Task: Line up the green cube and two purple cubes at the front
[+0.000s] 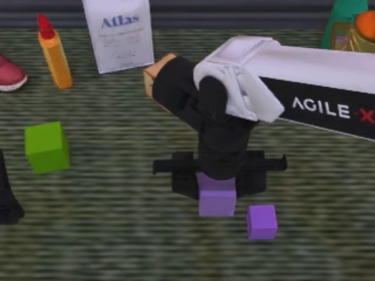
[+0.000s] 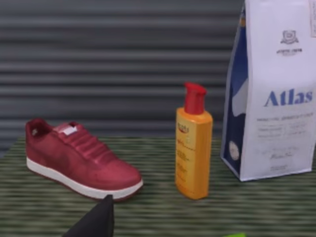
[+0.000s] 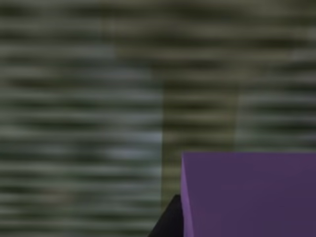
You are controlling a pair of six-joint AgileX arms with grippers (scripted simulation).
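Our right pincer [image 1: 218, 186] is down on the paler purple cube [image 1: 217, 196]

It looks pinched on that cube, but we can't tell for sure since the wrist hides the fingers. The smaller vivid purple cube [image 1: 261, 221] sits just beside the pincer toward the right and a bit nearer the front edge of the table [image 1: 117, 246]. The green cube [image 1: 46, 146] is well apart on the left. Our left pincer [image 1: 7, 202] is parked at the left edge beyond the green cube, and we can't tell its state.

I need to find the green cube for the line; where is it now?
In the top view the green cube sits alone on the table's left side, below the orange bottle and well left of both purple cubes.
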